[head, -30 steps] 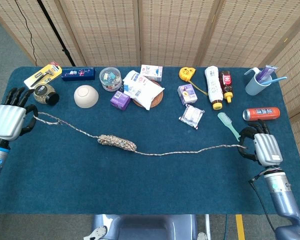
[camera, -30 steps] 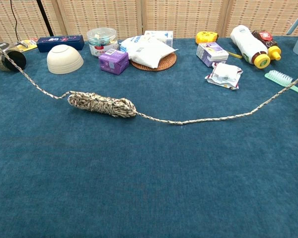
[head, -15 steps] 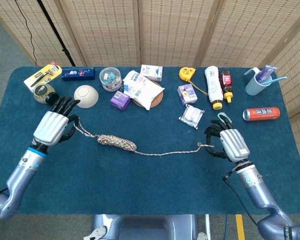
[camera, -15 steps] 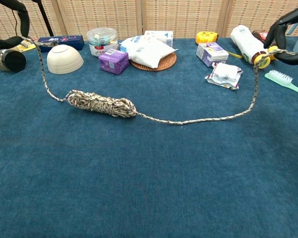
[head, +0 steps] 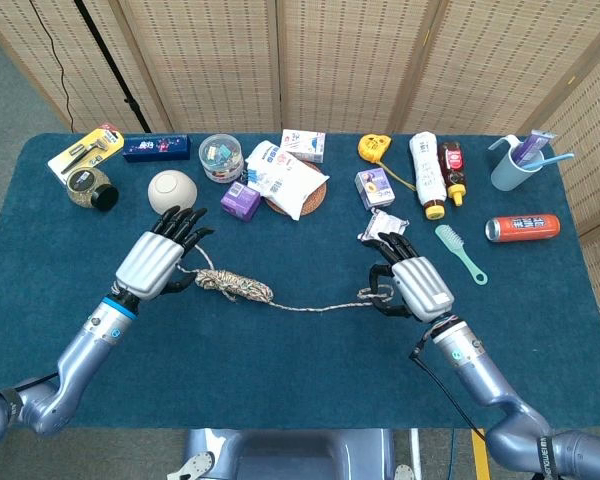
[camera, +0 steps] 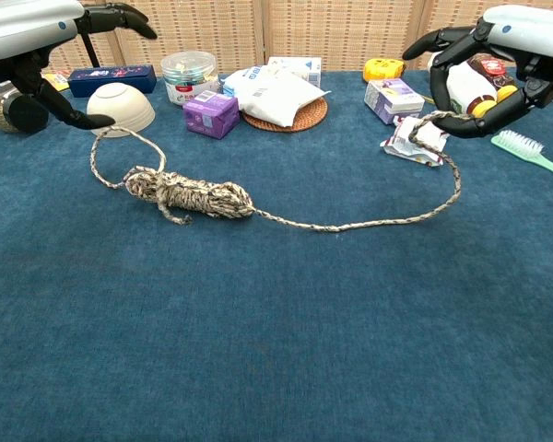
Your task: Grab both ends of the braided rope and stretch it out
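Note:
The braided rope lies slack across the blue table, its coiled bundle [head: 235, 286] [camera: 189, 191] left of centre. My left hand [head: 158, 262] [camera: 23, 20] hovers just left of the bundle with fingers spread. A raised loop of rope [camera: 106, 131] hangs at its thumb, and the loose tail falls back over the bundle. My right hand [head: 420, 285] [camera: 521, 28] is right of centre. The rope's other end [head: 366, 293] [camera: 438, 118] rises off the cloth and lies across its thumb, with the fingers arched above.
A white bowl [head: 172, 190] [camera: 120, 109] sits behind my left hand. A foil packet [head: 383, 228] and a green toothbrush [head: 460, 252] lie by my right hand. Boxes, a wicker mat, bottles, a red can [head: 521, 227] and a cup line the far edge.
Both hands have come inward from the table's ends toward the middle. The taut rope has gone slack, looping beside the bundle on the left and curving up on the right.

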Robot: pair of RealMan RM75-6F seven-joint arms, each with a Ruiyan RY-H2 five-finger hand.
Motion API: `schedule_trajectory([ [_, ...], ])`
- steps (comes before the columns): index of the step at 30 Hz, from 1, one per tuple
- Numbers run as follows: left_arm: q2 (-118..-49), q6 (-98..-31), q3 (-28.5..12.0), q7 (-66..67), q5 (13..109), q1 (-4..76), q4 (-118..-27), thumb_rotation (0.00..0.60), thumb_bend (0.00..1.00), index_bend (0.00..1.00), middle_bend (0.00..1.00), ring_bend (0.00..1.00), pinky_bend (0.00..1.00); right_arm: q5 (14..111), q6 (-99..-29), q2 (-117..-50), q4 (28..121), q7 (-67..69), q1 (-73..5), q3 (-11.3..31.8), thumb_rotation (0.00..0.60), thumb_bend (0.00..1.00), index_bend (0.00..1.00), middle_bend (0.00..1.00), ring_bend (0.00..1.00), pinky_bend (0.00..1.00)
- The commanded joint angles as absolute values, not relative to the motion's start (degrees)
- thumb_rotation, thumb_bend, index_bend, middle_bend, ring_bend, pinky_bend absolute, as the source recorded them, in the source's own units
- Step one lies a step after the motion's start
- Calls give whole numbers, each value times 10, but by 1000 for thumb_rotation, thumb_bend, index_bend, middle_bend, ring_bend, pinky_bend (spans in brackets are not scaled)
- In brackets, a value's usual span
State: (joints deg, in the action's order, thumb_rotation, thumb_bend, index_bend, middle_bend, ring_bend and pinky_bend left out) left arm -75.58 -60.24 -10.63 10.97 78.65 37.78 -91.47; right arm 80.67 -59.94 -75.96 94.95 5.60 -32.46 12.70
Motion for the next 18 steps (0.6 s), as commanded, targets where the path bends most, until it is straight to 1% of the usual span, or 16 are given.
schedule_trajectory([
  [1,-751,-586,-111,123,763,387,-938,600,65,0,0,0,0,795,-594,-760,949,43,-329,126,600,322,37,0,0,0],
  [3,-748,-584,-112,127,757,388,-944,600,50,0,0,0,0,790,-595,-759,949,38,-328,126,600,271,0,0,0,0],
  [8,-736,-584,-112,137,746,387,-956,600,50,0,0,0,0,779,-602,-749,951,32,-322,124,600,234,0,0,0,0],
  [13,-711,-601,-105,138,742,370,-969,600,50,0,0,0,0,772,-615,-732,949,34,-309,120,600,227,0,0,0,0],
  [18,-674,-637,-94,132,741,336,-980,600,50,1,0,0,0,772,-638,-709,945,41,-288,114,600,227,0,0,0,0],
])
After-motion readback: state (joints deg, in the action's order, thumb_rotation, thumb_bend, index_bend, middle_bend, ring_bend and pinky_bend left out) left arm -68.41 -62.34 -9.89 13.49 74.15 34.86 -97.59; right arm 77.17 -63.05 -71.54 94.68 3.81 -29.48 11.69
